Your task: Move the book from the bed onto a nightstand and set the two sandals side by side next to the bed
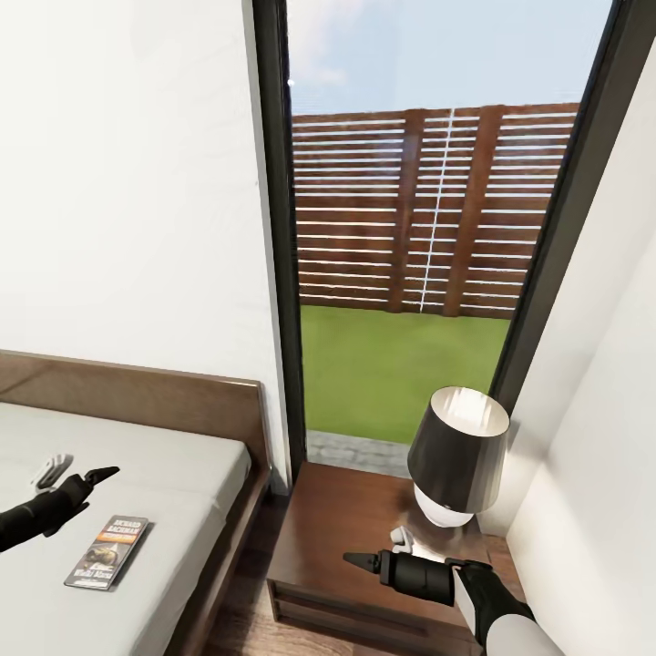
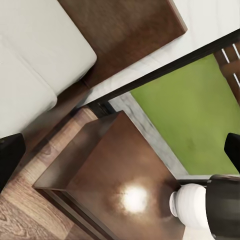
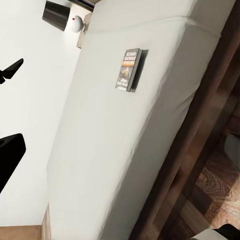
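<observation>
Hovering above the mattress near the bed's right edge, the left gripper pointed toward the headboard with its dark fingers parted and nothing between them. The right gripper was held level over the front of the nightstand, its fingers likewise apart and empty. The book lay flat on the bed, cover up, just on the near side of the left gripper and close to the mattress's right edge; the right wrist view showed the book lying alone on the pale mattress, apart from both grippers. The mattress surface was plain grey-white with a seam across it, set in a dark brown frame with a matching headboard. The nightstand stood just beside the bed, its glossy dark top carrying a lamp with a black shade and white round base at the rear right corner; a bright reflection marked the top in the left wrist view. Brown wood-plank floor showed between bed and nightstand. White walls flanked a tall black-framed window, through which lawn and a slatted brown fence were visible.
</observation>
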